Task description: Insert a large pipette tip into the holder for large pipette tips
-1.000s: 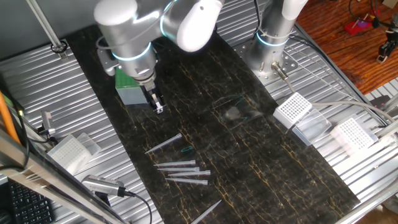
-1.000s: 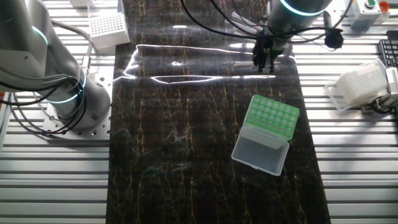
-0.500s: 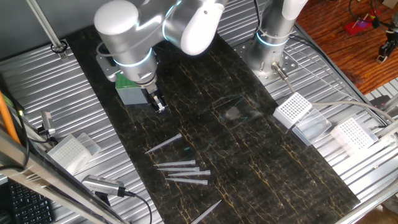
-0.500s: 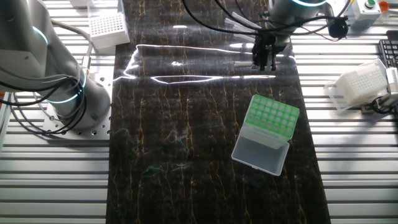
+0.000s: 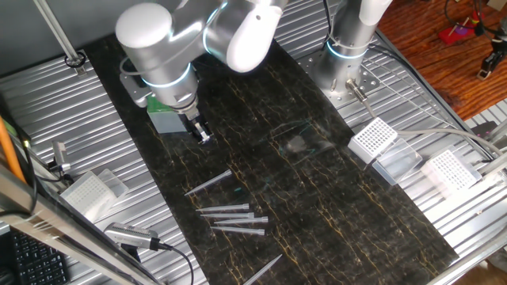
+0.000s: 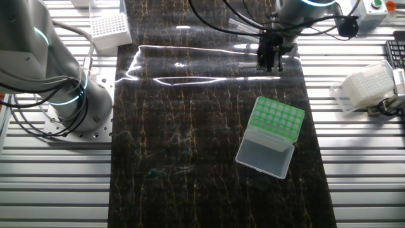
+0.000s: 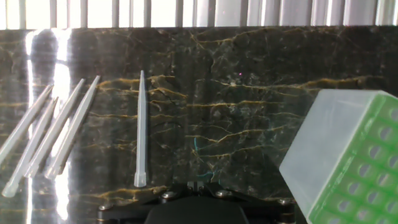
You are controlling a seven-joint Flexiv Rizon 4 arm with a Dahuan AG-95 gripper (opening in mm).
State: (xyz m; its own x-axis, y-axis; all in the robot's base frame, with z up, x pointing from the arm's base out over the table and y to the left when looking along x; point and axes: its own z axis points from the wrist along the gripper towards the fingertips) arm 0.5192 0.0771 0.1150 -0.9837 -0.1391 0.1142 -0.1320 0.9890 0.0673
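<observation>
You see a glossy black marble-patterned mat [image 6: 190,126] with gold veins, reflecting light, laid on a ribbed bare-metal table [image 6: 57,183]. The large pipette tip [image 7: 140,130] is translucent, smooth plastic. The holder [image 6: 269,136] pairs frosted plastic casing with a bright green perforated rack.

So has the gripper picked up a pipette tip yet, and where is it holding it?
Nothing is held. The gripper hangs empty above the mat, and the pipette tips lie loose on it.
</observation>
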